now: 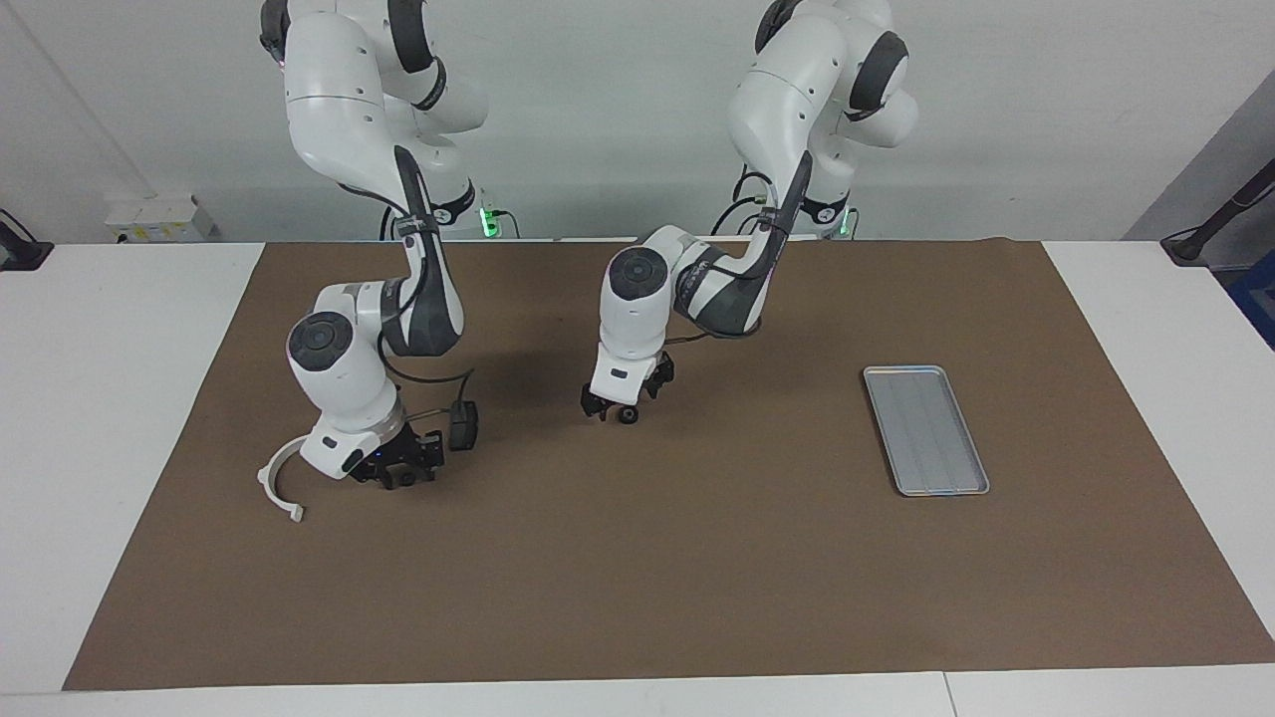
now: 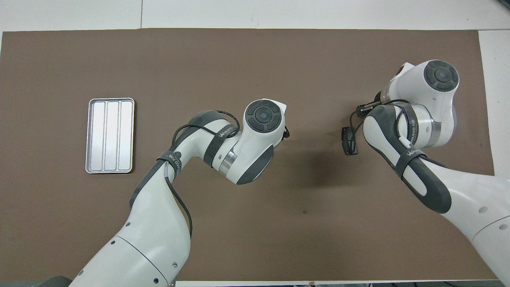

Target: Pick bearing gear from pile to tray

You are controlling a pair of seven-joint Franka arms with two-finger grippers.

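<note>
A: How far along is it?

B: Early. The tray (image 1: 926, 430) holds nothing, well apart from both claws, toward the left arm's end of the bench (image 1: 637, 558).

A: And the gears?

B: One small black gear (image 1: 628, 415) lies on the bench at the left claw (image 1: 610, 408), whose jaws are spread. The right claw (image 1: 398, 472) is down over another black gear (image 1: 403, 480) beside the white bracket (image 1: 274, 483); I cannot tell whether it has gripped.

Facing view: high camera across the table, looking toward the robots, fairly far back. Overhead view: steeply down from above the robots' end, closer in. Both share the brown rectangular mat (image 1: 637, 558) (image 2: 255, 52) and flat silver-grey metal tray (image 1: 925, 429) (image 2: 110, 135).
</note>
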